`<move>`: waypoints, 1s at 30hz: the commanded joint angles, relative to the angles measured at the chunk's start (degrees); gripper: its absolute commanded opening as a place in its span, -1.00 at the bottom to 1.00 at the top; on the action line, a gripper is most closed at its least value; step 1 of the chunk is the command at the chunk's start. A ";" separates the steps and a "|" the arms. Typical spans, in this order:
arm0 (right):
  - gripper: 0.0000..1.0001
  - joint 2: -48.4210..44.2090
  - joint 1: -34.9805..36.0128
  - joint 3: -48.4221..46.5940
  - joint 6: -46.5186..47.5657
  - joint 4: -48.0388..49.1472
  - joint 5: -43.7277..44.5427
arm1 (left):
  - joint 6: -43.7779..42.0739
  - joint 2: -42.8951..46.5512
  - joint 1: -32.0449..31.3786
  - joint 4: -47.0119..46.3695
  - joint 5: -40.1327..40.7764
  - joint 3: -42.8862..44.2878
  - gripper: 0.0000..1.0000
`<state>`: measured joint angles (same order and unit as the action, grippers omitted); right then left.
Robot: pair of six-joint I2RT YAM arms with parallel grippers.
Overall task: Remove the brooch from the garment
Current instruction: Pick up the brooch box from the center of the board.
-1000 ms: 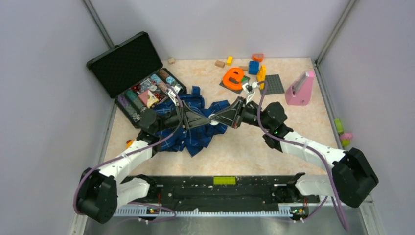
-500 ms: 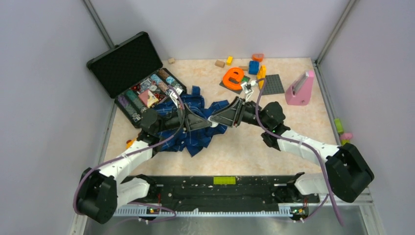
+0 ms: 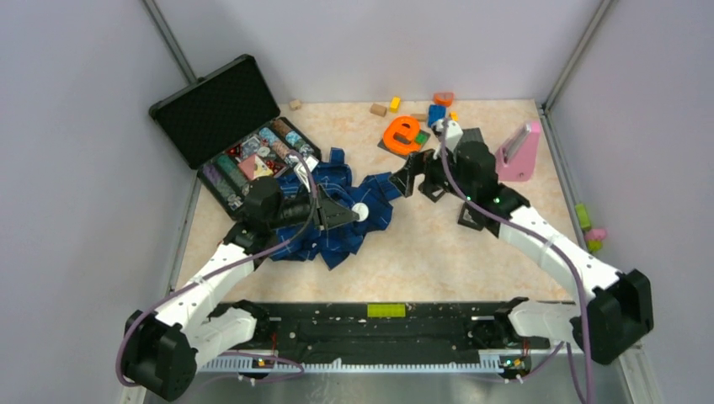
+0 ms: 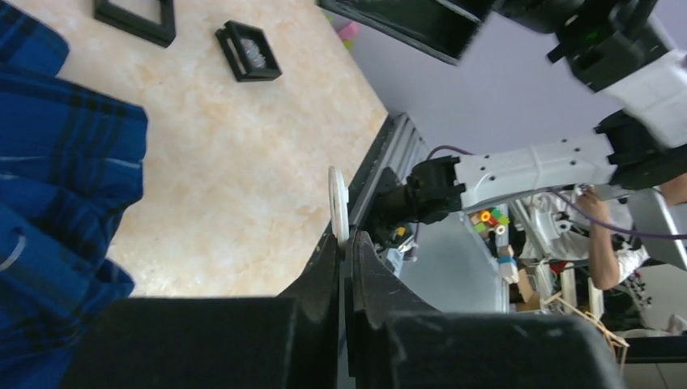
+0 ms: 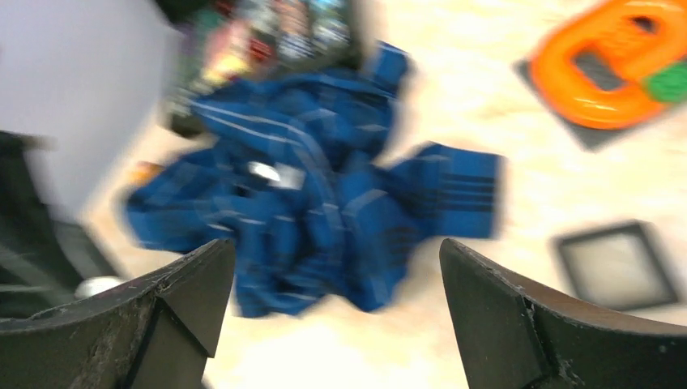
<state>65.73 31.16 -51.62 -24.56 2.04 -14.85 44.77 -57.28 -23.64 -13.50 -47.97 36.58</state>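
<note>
Your right wrist view was smeared throughout: the garment (image 5: 324, 219) read only as a blue plaid heap, its buttons and folds lost. The open case (image 5: 267, 24) was blurred and cut by the top edge, and the orange toy (image 5: 555, 81) ran off the corner. In your left wrist view the brooch (image 4: 338, 203) sat edge-on between the left fingers (image 4: 320, 275), its face hidden, and the left edge cropped the garment.

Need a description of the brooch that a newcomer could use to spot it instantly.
Find the dark blue plaid shirt mid-table. There the left gripper pinches a small round pale disc: the brooch. Unlike the black square frames and bright toys nearby, it is a plain whitish circle.
</note>
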 commanded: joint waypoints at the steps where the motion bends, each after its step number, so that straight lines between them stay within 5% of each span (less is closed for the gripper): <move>1: 0.97 8.29 -1.63 -8.15 26.95 -24.02 15.80 | -9.57 1.57 -0.07 7.13 3.87 1.43 -1.00; 16: 0.97 34.95 -22.31 -23.19 33.56 -20.95 -7.15 | -7.41 6.18 -0.27 -4.29 7.44 -8.01 -1.00; 30: 0.97 48.59 -23.86 -30.87 32.10 -22.11 -15.27 | -6.17 5.00 -0.44 -6.27 6.03 -8.45 -1.00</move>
<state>112.84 7.01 -77.93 7.33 -18.96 -26.72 38.26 -52.03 -23.77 -16.49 -41.08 28.21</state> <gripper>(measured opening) 0.985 0.019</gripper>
